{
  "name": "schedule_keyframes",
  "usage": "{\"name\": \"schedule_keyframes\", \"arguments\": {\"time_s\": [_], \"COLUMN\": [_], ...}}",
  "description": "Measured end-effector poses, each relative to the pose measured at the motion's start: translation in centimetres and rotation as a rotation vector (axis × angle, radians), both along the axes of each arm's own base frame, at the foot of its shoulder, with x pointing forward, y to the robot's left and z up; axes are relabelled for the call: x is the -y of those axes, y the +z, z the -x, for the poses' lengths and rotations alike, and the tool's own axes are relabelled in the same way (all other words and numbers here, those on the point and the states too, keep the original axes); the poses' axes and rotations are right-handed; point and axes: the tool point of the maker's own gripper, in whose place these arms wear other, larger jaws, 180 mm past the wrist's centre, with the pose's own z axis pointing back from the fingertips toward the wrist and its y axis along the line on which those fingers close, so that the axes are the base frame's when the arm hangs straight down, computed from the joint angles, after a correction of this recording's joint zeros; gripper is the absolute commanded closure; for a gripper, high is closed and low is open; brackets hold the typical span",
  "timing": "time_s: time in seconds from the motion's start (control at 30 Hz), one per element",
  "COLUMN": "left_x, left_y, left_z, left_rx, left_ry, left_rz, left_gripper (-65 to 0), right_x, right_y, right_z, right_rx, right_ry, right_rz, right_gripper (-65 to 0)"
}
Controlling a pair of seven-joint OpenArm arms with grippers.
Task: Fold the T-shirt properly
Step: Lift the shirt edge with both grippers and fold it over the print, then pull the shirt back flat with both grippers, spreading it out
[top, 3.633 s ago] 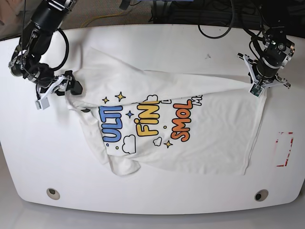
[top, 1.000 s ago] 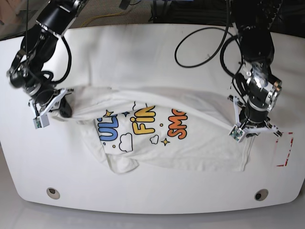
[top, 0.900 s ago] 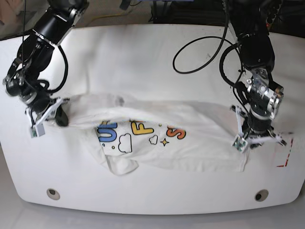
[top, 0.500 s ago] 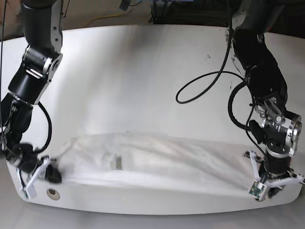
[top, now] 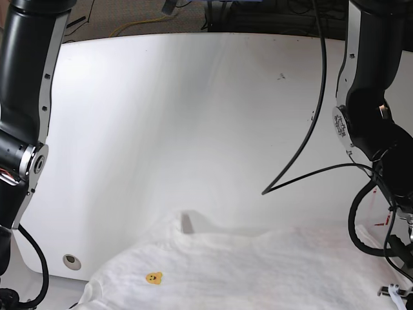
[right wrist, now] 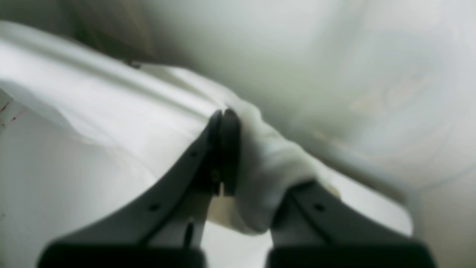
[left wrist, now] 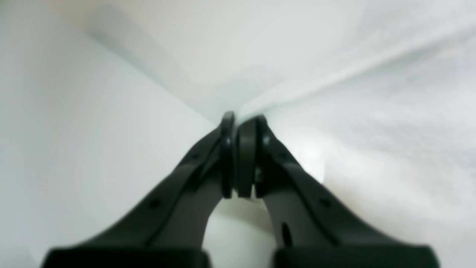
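Observation:
The white T-shirt [top: 258, 271] is stretched out across the bottom of the base view, off the table, plain side up with a small yellow neck label [top: 153, 278]; its print is hidden. In the left wrist view my left gripper [left wrist: 241, 117] is shut on a thin edge of the T-shirt [left wrist: 372, 111]. In the right wrist view my right gripper [right wrist: 224, 113] is shut on the T-shirt [right wrist: 111, 108], with a bunch of cloth draped over one finger [right wrist: 305, 208]. Both grippers lie at or below the bottom edge of the base view.
The white table [top: 193, 129] fills the base view, with a round hole [top: 72, 261] near its front left corner. The black arms stand along the left [top: 26, 97] and right [top: 368, 97] edges. A black cable [top: 303, 155] loops off the right-hand arm.
Both arms have pulled the T-shirt from the middle of the table toward the front edge and raised it. The print has gone out of sight and the plain side now shows.

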Motion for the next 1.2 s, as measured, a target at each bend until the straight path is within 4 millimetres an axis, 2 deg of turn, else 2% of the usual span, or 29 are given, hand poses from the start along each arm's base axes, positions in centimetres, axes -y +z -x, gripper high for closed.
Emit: {"name": "schedule_keyframes", "arguments": {"time_s": [0.03, 0.1, 0.17, 0.23, 0.37, 0.47, 0.5, 0.63, 0.7, 0.77, 0.9, 1.07, 1.13, 1.2], "left_x": [-0.1, -0.1, -0.1, 0.1, 0.8, 1.9, 2.4, 4.3, 5.4, 5.8, 6.6, 6.6, 6.2, 6.2], "left_y": [0.4, 0.8, 0.5, -0.1, -2.9, -6.9, -8.0, -13.2, -16.0, -18.5, -25.1, -29.7, -32.0, -33.7], "left_z": [0.0, -0.2, -0.3, -0.6, -1.0, -1.0, -0.8, 0.2, 1.1, 2.0, 4.1, 6.3, 7.7, 8.8], "left_rx": [0.005, 0.009, 0.002, -0.014, -0.078, -0.179, -0.205, -0.335, -0.391, -0.449, -0.61, -0.721, -0.783, -0.832], "left_ry": [0.001, -0.01, -0.014, -0.021, -0.032, -0.051, -0.065, -0.087, -0.113, -0.113, -0.136, -0.145, -0.13, -0.132], "left_rz": [-0.001, 0.0, 0.001, 0.002, -0.006, -0.006, -0.01, -0.034, -0.048, -0.069, -0.072, -0.065, -0.066, -0.063], "left_gripper": [0.0, 0.0, 0.0, 0.0, 0.0, 0.0, 0.0, 0.0, 0.0, 0.0, 0.0, 0.0, 0.0, 0.0], "right_x": [-0.1, 0.3, 1.3, 2.1, 3.6, 4.4, 4.6, 5.0, 5.3, 5.8, 6.2, 6.4, 6.3, 6.0], "right_y": [0.0, -1.1, -2.7, -3.0, -1.7, -2.7, -3.6, -11.5, -15.9, -18.4, -22.0, -25.8, -28.5, -30.1], "right_z": [0.1, 0.2, 0.6, 1.0, 1.8, 2.9, 3.2, 5.1, 6.8, 8.2, 10.9, 14.1, 16.0, 17.3], "right_rx": [0.0, -0.034, -0.088, -0.1, -0.062, -0.043, -0.052, -0.2, -0.272, -0.304, -0.348, -0.394, -0.462, -0.503], "right_ry": [0.008, -0.001, -0.017, -0.022, -0.021, -0.01, -0.007, -0.011, -0.025, -0.047, -0.065, -0.095, -0.107, -0.115], "right_rz": [0.0, 0.014, 0.031, 0.02, -0.017, -0.051, -0.053, -0.066, -0.115, -0.143, -0.145, -0.197, -0.188, -0.186], "right_gripper": [0.0, 0.0, 0.0, 0.0, 0.0, 0.0, 0.0, 0.0, 0.0, 0.0, 0.0, 0.0, 0.0, 0.0]}}
